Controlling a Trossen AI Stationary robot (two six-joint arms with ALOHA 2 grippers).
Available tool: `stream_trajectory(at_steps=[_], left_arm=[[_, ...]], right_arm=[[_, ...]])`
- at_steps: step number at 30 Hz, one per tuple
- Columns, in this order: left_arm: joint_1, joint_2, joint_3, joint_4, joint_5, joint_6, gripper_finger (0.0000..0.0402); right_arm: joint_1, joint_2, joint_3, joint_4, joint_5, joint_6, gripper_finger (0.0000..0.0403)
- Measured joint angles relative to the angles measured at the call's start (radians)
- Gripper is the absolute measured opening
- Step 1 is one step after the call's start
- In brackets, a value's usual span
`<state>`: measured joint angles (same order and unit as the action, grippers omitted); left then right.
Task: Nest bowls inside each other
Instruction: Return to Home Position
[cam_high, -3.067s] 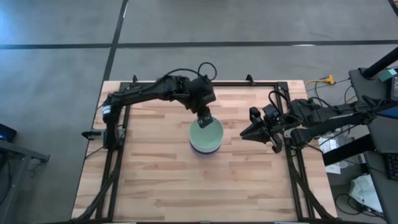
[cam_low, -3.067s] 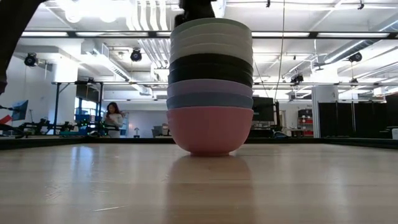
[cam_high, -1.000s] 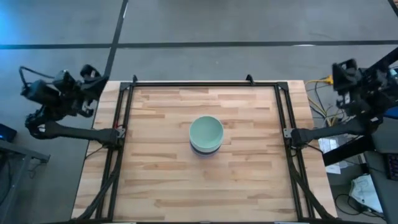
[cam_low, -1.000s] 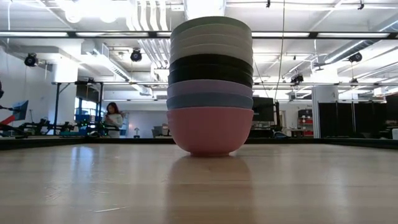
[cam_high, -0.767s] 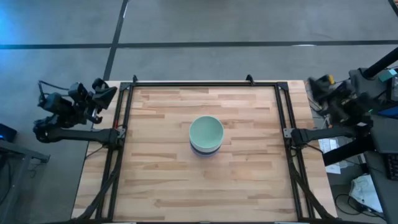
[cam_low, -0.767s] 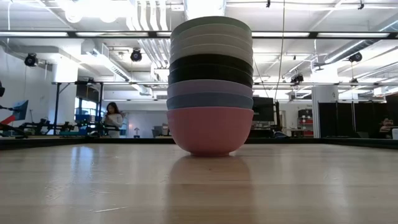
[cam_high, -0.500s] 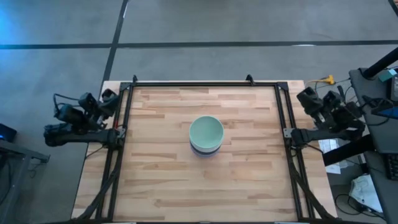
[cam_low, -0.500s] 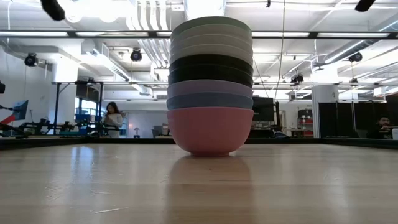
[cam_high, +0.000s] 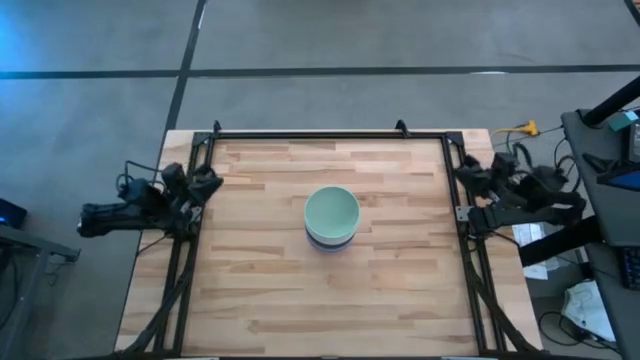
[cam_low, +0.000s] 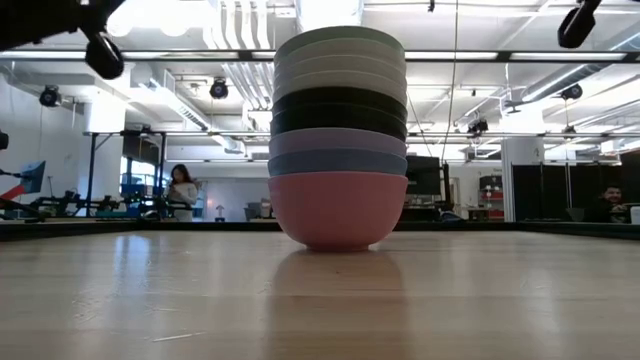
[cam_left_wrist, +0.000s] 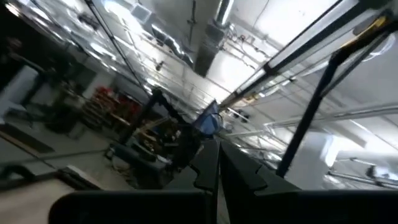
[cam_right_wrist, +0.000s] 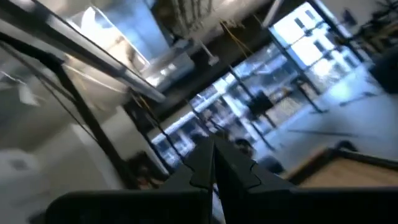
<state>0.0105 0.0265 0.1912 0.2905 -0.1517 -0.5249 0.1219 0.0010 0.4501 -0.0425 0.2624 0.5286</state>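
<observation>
The bowls (cam_high: 331, 217) stand nested in one stack at the table's middle, with the mint green one on top. In the low view the stack (cam_low: 338, 140) rests on the pink bowl's base (cam_low: 338, 243); above it come blue, lavender, two black, three white and the mint. My left gripper (cam_high: 203, 184) hovers at the table's left edge and my right gripper (cam_high: 468, 177) at its right edge, both far from the stack. Each wrist view shows its fingers (cam_left_wrist: 213, 163) (cam_right_wrist: 213, 158) shut on nothing, pointing up into the room.
A black metal frame (cam_high: 320, 134) runs along the table's far, left and right edges. Bare wood (cam_high: 320, 300) lies all around the stack. Cables and equipment (cam_high: 590, 210) crowd the right side off the table. People (cam_low: 183, 190) show in the room behind.
Both arms have swung in from outside the far corners and folded down. The left gripper came toward the near edge and the table's left rail, the right gripper toward the near edge and the right rail. The stack of bowls stayed still.
</observation>
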Motion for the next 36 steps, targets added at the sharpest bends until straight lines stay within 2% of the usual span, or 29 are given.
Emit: stream_trajectory(at_steps=[2,9,12,16,21,25,29,32,36], left_arm=[[0.000,0.001,-0.026,0.007,0.039,-0.032,0.0000],[0.000,0.001,-0.184,0.218,0.047,-0.073,0.0000],[0.000,0.001,-0.183,0.197,0.070,-0.068,0.0000],[0.000,0.009,-0.183,0.137,0.098,-0.071,0.0000],[0.000,0.009,-0.183,0.005,0.106,-0.053,0.0000],[0.000,0.015,-0.184,-0.128,0.106,0.010,0.0000],[0.000,0.028,-0.185,-0.236,0.106,0.012,0.0000],[0.000,0.044,-0.185,-0.264,0.106,0.012,0.0000],[0.000,0.069,-0.185,-0.263,0.106,0.012,0.0000]], right_arm=[[0.000,0.002,-0.065,0.118,-0.010,0.037,0.0008],[0.000,-0.002,-0.435,0.860,0.028,0.031,0.0008],[-0.001,-0.001,-0.428,0.738,0.097,0.019,0.0008],[-0.003,-0.001,-0.439,0.694,0.161,-0.057,0.0008],[-0.002,0.002,-0.441,0.562,0.154,-0.079,0.0008],[-0.002,0.000,-0.441,0.412,0.149,-0.076,0.0009],[-0.002,0.000,-0.441,0.234,0.149,-0.076,0.0008],[-0.002,0.003,-0.439,0.095,0.145,-0.078,0.0009],[-0.002,0.043,-0.428,0.075,0.146,-0.120,0.0009]])
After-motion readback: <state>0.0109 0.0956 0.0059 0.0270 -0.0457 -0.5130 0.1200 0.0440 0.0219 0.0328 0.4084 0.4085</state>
